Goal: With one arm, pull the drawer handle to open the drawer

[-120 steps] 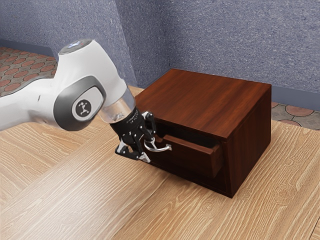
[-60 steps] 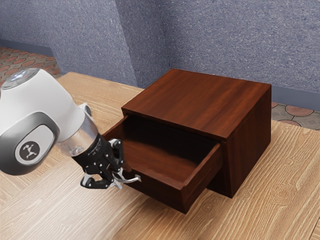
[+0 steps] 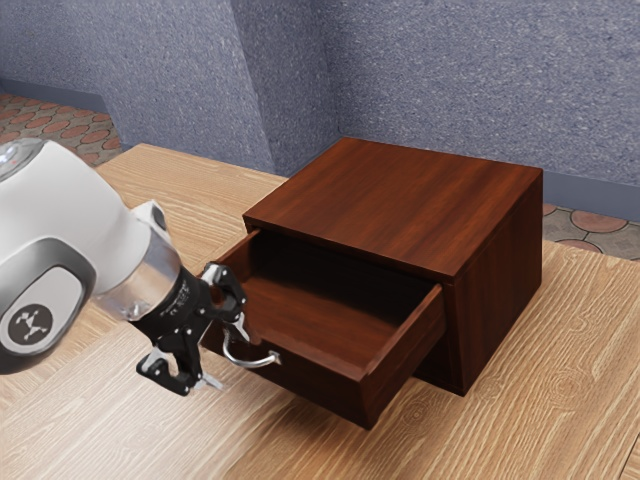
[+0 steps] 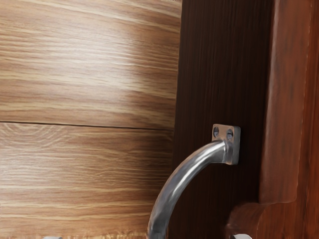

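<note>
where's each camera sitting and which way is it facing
exterior view: beside the arm, raised, looking down across the table at the cabinet and its open drawer; arm and open gripper at the exterior view's left.
wrist view: on the hand, facing the drawer front and handle close up.
shared: handle, drawer front, table.

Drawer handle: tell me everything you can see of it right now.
The drawer handle is a curved, polished grey metal bar, fixed by a small square two-screw plate to the dark wood drawer front, which stands pulled well out. The open gripper straddles the handle's end; contact is unclear.
</note>
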{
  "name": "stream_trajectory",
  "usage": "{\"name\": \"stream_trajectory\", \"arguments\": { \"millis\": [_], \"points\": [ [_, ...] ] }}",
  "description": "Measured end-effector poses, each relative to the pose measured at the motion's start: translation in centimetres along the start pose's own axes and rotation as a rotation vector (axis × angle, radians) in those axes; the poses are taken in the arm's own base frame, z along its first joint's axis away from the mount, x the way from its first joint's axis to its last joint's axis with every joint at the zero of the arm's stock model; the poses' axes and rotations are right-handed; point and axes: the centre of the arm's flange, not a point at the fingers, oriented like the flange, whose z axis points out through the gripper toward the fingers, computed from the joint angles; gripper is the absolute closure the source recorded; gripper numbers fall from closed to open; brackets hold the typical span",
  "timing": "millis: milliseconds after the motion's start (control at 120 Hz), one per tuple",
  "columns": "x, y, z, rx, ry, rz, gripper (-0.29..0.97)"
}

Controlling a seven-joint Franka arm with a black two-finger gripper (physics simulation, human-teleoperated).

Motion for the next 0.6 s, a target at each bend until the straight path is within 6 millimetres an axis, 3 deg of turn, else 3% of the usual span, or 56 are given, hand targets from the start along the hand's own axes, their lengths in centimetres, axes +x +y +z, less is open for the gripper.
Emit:
{"name": "stream_trajectory", "arguments": {
  "millis": [50,83,117,167,217,392,600],
  "points": [
    [-0.8,0.7,-2.3,-0.032,0.004,0.014,0.12],
    [-1.1,2.4,-5.1,-0.068,0.007,0.019,0.1],
    [-1.5,4.5,-8.0,-0.094,0.008,0.027,0.09],
    [-1.8,9.5,-13.8,-0.137,0.012,0.045,0.07],
    [-0.6,11.8,-16.4,-0.119,0.022,0.031,0.05],
    [3.7,10.3,-13.7,0.113,0.04,-0.044,0.02],
    [3.6,8.5,-10.5,0.222,0.025,-0.045,0.01]
  ]
}}
